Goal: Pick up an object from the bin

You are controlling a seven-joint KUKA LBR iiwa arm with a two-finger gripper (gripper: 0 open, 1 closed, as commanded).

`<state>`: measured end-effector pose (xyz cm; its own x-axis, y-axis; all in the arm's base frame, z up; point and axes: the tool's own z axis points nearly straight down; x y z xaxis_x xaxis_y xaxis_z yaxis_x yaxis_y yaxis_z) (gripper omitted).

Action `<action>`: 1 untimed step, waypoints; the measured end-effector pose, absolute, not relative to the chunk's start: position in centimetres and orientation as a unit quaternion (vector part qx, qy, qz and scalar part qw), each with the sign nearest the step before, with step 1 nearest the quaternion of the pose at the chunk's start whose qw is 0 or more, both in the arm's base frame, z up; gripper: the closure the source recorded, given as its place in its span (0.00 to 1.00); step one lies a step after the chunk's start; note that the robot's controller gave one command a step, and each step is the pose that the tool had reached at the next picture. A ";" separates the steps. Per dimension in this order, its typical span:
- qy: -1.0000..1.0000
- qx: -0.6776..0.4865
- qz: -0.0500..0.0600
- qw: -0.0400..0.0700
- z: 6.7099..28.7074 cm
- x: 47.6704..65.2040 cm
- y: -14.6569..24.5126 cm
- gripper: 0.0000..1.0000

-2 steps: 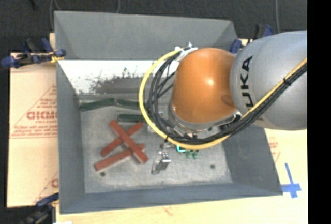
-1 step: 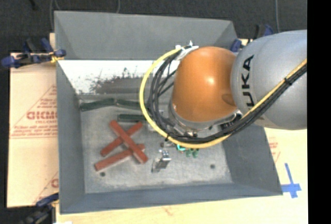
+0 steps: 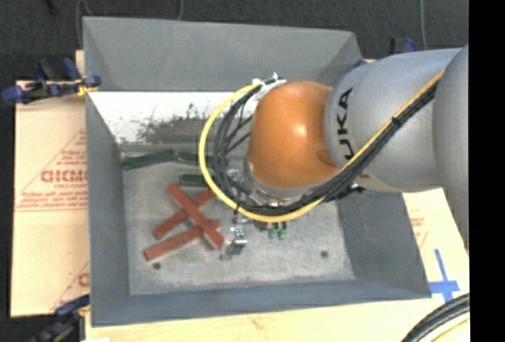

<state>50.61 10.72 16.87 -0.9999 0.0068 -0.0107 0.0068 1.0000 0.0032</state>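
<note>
The lower end of my gripper [image 3: 234, 242] shows beneath the arm's wrist, low over the bin floor near the middle. It is right beside the near end of a red-brown flat stick [image 3: 195, 216] that lies diagonally. A second red-brown stick [image 3: 183, 214] crosses the first, forming an X. A third red-brown stick [image 3: 175, 244] lies under them towards the front left. Whether the gripper touches any stick is hidden. A small green thing [image 3: 276, 232] peeks out just right of the gripper.
Two dark green sticks [image 3: 154, 159] [image 3: 192, 178] lie at the back left of the bin floor by the wall. The arm and its orange cover hang over the bin's middle and right, hiding what is below them.
</note>
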 end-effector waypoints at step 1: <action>0.997 0.079 0.001 0.003 11.1 50.7 10.4 0.00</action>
